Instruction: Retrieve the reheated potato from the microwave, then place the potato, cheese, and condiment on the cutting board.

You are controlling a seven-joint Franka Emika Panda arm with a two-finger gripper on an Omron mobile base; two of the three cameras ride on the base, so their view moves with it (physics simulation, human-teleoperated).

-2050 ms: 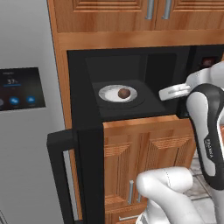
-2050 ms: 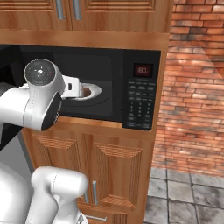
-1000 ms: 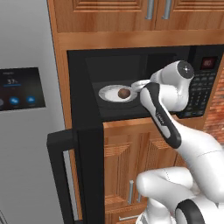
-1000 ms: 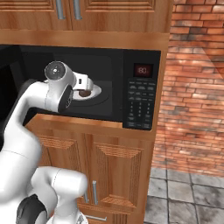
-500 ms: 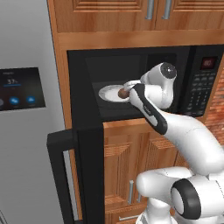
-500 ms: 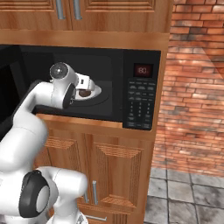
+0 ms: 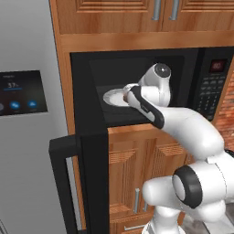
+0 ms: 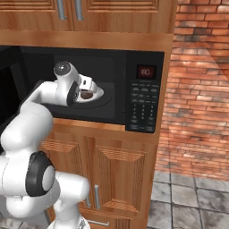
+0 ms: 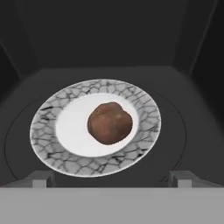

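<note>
The microwave [image 7: 137,59] stands open, and my arm reaches into its dark cavity. Inside, the brown potato [image 9: 109,123] lies right of the middle of a white plate [image 9: 43,135] with a crackle-patterned rim. My gripper [image 9: 111,178] is open just in front of the plate, with a fingertip [image 9: 41,178] at each side and nothing between them. From the right, the potato [image 8: 86,95] peeks out under my hand, on the plate [image 8: 99,94]. From the left, my hand covers the potato and part of the plate [image 7: 112,97]. The cheese, condiment and cutting board are out of view.
The microwave door [image 7: 89,183] hangs open at the lower left, in front of the wooden cabinets. A grey fridge with a touch panel [image 7: 20,93] stands to the left. The keypad [image 8: 143,105] and a brick wall [image 8: 201,89] are to the right.
My arm has swung in from the right and pushed the hand deeper into the cavity, up to the plate. The jaws stay open; the potato has not moved.
</note>
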